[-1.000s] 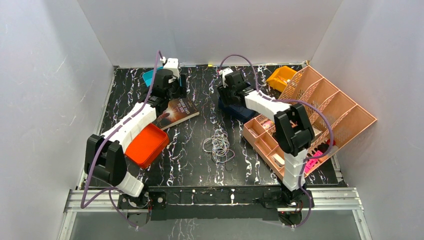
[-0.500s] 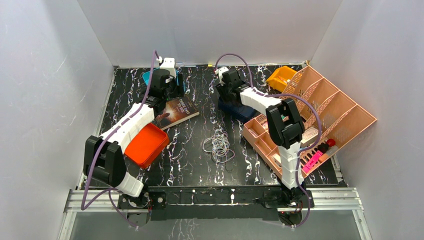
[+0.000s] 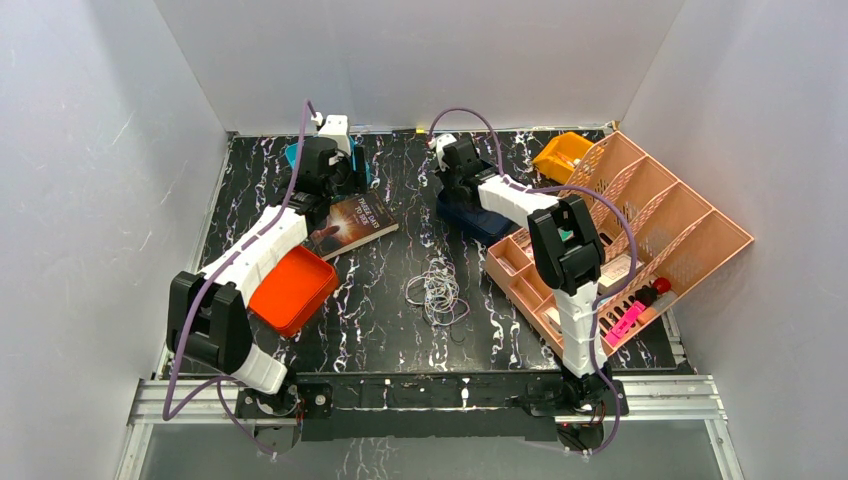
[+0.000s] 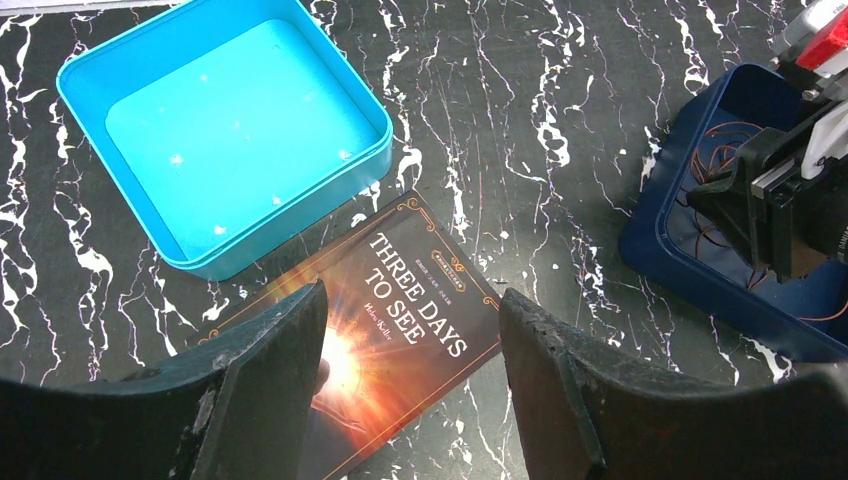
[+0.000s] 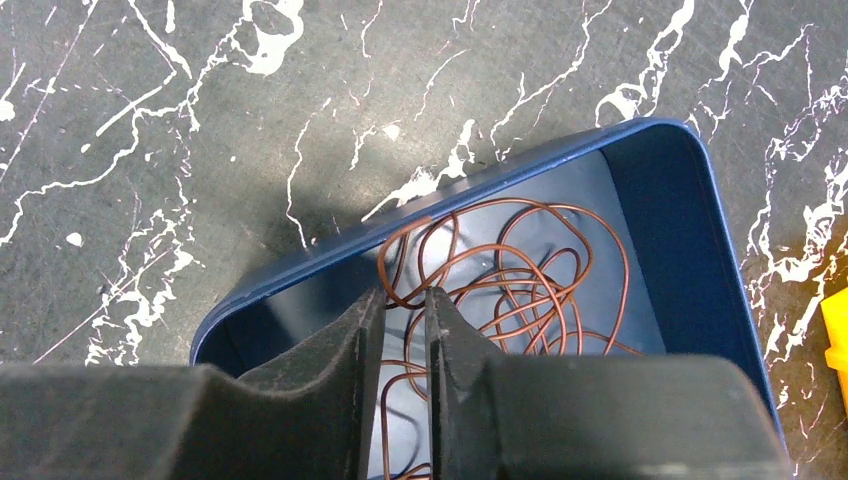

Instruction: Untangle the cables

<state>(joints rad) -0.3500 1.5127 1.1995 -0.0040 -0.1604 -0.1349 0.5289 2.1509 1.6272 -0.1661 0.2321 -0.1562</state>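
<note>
The right gripper has its jaws drawn to a narrow slit, tips down inside a dark blue tray. A strand of the brown cable runs into that slit, but whether it is pinched or merely passing between cannot be told. The cable's loops lie loose on the tray floor, and their nearer part is hidden behind the fingers. The gripper's body also cuts off the tray's near side. From above, the right wrist covers most of this tray, so none of the brown cable shows there. The left gripper is spread wide and holds nothing, hovering over a book whose lower corner is lost behind the black fingers. Just beyond the book sits a teal tray, which in the top view is mostly hidden by the left wrist. The whitish cables lie in a small tangle on the black marbled table, midway between the arms and well apart from both grippers. Any darker strands among them are hard to pick out against the table's pattern. An orange tray lies partly under the left forearm. A pink organizer leans tilted at the right, its near compartments screened by the right arm, with a yellow bin behind it.
</note>
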